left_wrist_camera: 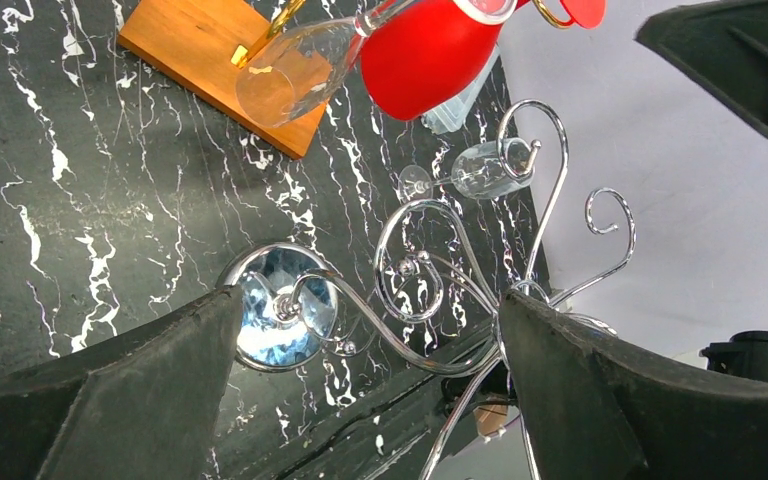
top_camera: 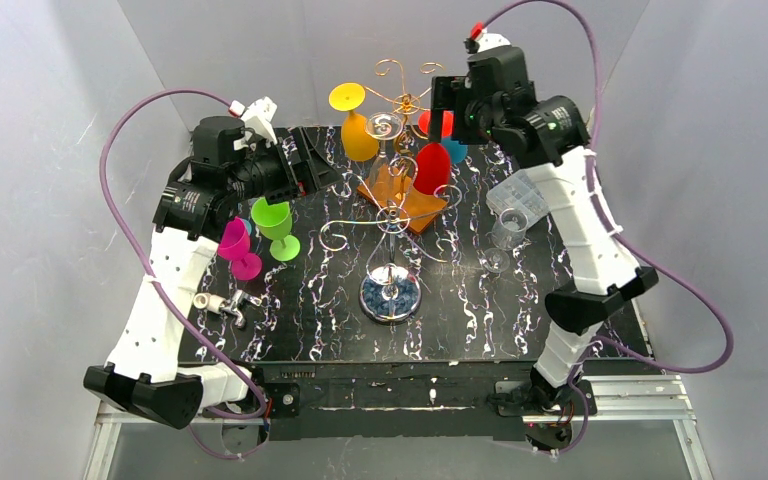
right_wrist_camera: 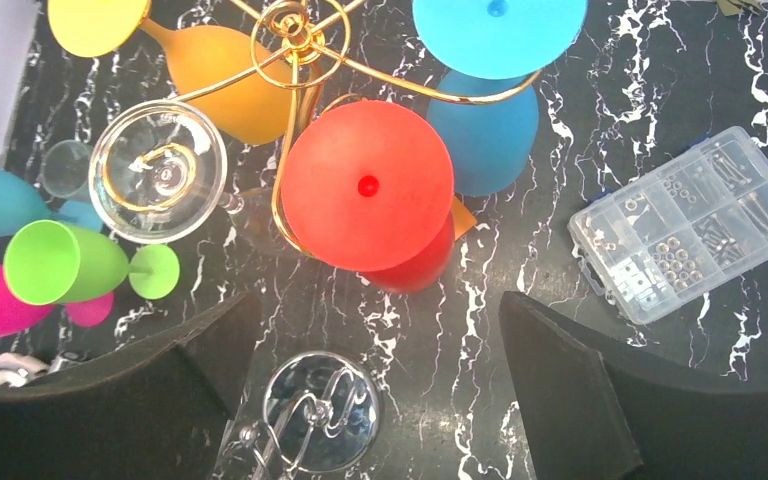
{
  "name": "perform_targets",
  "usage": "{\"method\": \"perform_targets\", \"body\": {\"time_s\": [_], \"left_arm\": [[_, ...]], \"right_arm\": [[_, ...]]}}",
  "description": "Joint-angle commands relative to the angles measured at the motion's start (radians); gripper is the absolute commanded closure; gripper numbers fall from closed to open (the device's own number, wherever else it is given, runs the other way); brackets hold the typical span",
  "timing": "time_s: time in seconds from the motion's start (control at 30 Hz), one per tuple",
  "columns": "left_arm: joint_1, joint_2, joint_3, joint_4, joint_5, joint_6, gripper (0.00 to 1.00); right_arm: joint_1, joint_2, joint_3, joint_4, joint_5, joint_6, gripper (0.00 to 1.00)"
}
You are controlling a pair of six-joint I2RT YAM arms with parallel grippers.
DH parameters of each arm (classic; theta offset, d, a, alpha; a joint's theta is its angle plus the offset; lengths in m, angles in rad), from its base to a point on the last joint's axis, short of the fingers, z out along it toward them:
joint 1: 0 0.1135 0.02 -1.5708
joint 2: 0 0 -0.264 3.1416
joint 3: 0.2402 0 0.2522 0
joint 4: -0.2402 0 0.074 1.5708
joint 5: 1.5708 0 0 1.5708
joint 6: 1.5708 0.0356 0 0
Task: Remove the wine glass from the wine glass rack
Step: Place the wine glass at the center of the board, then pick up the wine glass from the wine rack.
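A clear plastic box of small screws lay on the black marbled desk; small metal fittings sat near its left edge.

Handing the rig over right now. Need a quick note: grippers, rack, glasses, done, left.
Left gripper: open, empty, pointed at the silver rack.
Right gripper: open, empty, above the gold rack, over the red glass.
Gold rack carries four hanging glasses: red, yellow glass, blue glass, clear glass. Silver rack bare. On the table at the left: green glass, pink glass.
Done: nothing in hand yet. Left: probably grip the red glass and slide it off its arm.
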Motion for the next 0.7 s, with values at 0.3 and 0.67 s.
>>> {"method": "perform_targets", "body": {"time_s": [0.3,0.67], "left_arm": [[-0.002,0.007,0.047,-0.026,-0.025,0.031,0.01],[-0.003,0.01,0.049,-0.029,-0.025,0.03,0.01]], "right_arm": [[0.061,0.07,0.002,0.115,0.186,-0.075,0.02],[0.062,0.092,-0.024,0.169,0.171,-0.1,0.02]]}}
